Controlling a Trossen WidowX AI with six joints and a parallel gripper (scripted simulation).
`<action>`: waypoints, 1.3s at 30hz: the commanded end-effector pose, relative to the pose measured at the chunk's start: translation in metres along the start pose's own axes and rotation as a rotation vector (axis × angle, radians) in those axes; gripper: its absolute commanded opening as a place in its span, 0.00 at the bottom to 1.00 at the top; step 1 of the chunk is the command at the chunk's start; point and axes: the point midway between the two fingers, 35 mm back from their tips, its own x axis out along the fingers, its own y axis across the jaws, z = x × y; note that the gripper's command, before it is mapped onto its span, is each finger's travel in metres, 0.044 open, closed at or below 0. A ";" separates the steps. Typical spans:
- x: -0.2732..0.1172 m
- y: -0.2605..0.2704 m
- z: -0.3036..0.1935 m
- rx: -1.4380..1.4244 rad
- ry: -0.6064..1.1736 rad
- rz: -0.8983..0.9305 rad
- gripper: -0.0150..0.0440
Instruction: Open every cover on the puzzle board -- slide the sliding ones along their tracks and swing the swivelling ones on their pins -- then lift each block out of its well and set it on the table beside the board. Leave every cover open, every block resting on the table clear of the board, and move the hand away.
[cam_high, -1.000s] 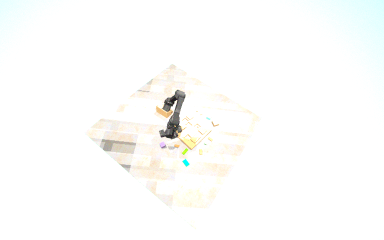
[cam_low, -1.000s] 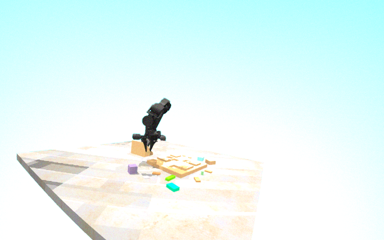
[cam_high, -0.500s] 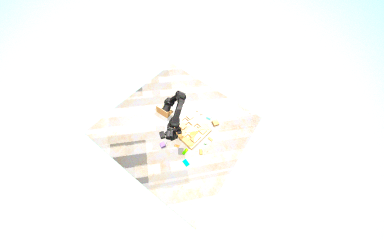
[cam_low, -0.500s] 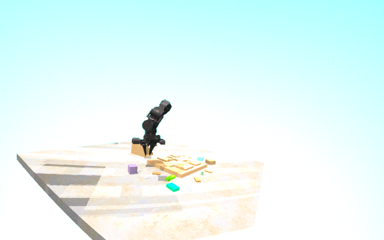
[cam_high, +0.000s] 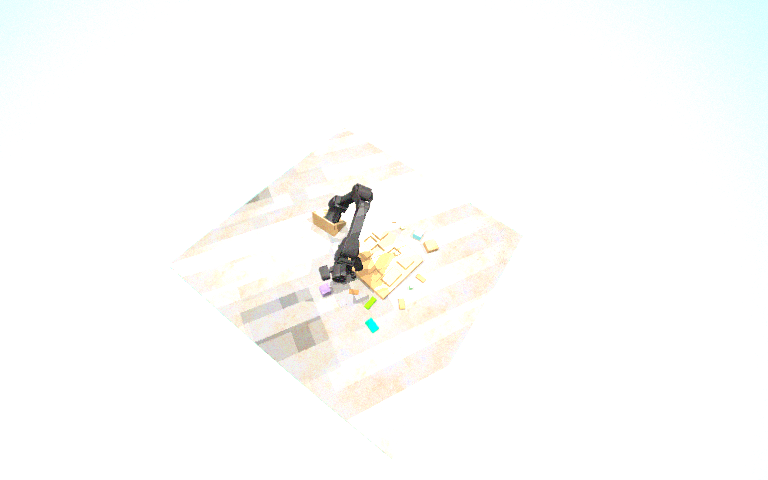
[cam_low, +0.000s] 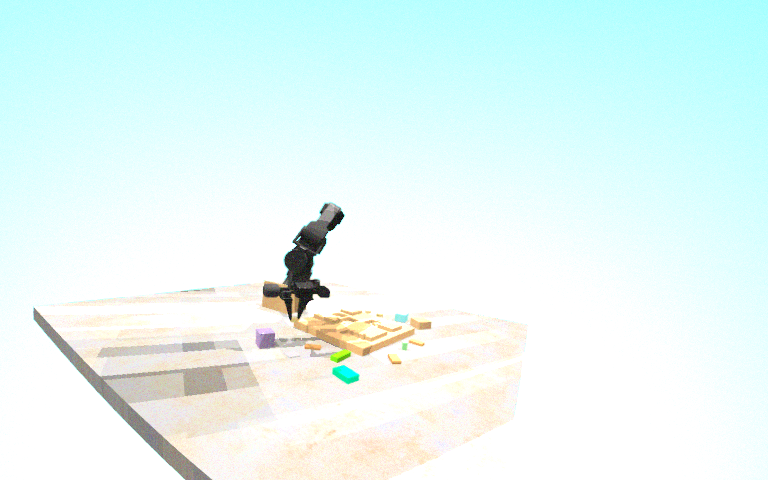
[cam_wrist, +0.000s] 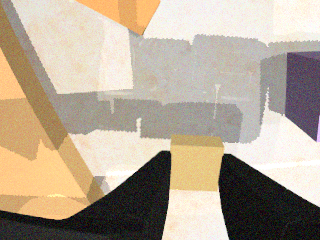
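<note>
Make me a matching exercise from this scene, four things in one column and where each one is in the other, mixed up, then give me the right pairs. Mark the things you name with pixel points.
1. Yellowish block (cam_wrist: 195, 167)
2. Purple cube (cam_high: 325, 289) (cam_low: 265, 338) (cam_wrist: 302, 90)
3. Cyan block (cam_high: 372, 325) (cam_low: 345, 374)
4. Bright green block (cam_high: 370, 303) (cam_low: 340, 356)

A. On the table, between the puzzle board (cam_high: 384, 295) (cam_low: 363, 350) and the cyan block
B. Between the gripper's (cam_low: 295, 320) (cam_wrist: 196, 155) fingers
C. On the table, the farthest of these four from the board
D. On the table, nearest the camera in the exterior view

Pairs: 1-B, 2-C, 3-D, 4-A
</note>
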 end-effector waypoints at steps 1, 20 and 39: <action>0.011 0.000 -0.002 0.007 0.009 0.007 0.39; 0.042 0.001 -0.005 0.006 0.010 0.008 0.39; 0.057 0.002 -0.006 -0.001 0.006 0.004 0.48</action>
